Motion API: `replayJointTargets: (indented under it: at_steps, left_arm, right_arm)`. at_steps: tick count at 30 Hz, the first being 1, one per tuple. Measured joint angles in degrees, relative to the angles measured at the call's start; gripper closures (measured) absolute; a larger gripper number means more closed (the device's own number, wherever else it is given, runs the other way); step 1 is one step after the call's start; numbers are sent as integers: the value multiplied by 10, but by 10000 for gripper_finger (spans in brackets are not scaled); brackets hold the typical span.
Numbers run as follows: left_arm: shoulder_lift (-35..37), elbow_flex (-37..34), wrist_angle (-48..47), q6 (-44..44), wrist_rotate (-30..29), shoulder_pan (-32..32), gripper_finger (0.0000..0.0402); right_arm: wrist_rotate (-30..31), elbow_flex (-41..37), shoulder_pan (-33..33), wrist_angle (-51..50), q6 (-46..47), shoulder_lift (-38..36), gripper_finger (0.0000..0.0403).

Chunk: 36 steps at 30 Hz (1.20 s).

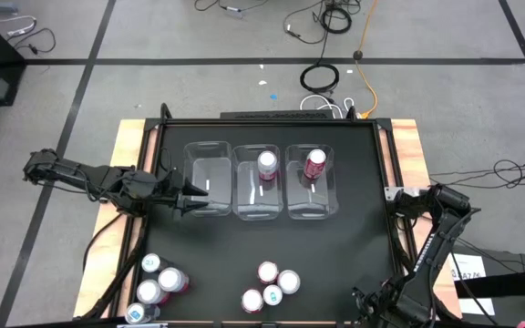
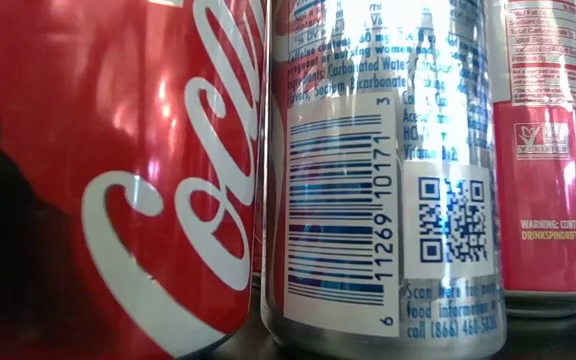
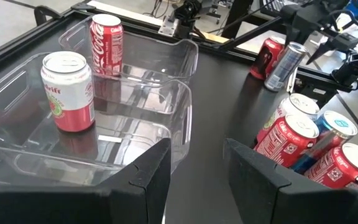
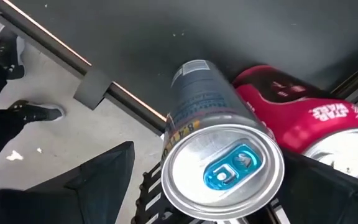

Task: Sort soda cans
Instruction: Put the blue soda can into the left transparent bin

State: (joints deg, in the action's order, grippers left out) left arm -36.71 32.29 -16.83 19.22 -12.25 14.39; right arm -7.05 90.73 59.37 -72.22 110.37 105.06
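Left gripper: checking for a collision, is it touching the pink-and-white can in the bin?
Apart. The left wrist view shows the left gripper open and short of the pink-and-white can, with the wall of a clear bin between them.

Both arms are dark, built of chunky jointed segments. The left gripper [image 3: 194,177] has two broad, matte black fingers [image 3: 146,180] with angular, faceted edges. The right arm [image 1: 431,246] carries black cables along its links.
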Motion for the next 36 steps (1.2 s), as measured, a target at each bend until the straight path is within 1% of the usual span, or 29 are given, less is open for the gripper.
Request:
replayJointTargets:
  at_steps: [3,6,15,21,24,28,33,34,36]
  left_arm:
    - [0,0,0,0,0,0,244]
    - [0,0,0,0,0,0,244]
    - [0,0,0,0,0,0,244]
    - [0,0,0,0,0,0,244]
    - [0,0,0,-1,0,0,244]
    - [0,0,0,-1,0,0,244]
    - [0,0,0,-1,-1,0,244]
    - [0,0,0,-1,-1,0,244]
    - [0,0,0,-2,-1,0,244]
  right_arm:
    - [0,-4,0,0,0,0,66]
    - [-2,-6,0,0,0,0,83]
    - [-3,-6,0,0,0,0,175]
    - [-3,-5,-6,1,3,-4,177]
    - [7,9,-14,-12,0,-4,174]
    - [42,42,-25,-61,-1,-5,171]
    - [86,107,-38,-156,4,-5,176]
    - [100,121,-42,-176,7,-5,175]
    - [136,141,-51,-179,5,-10,172]
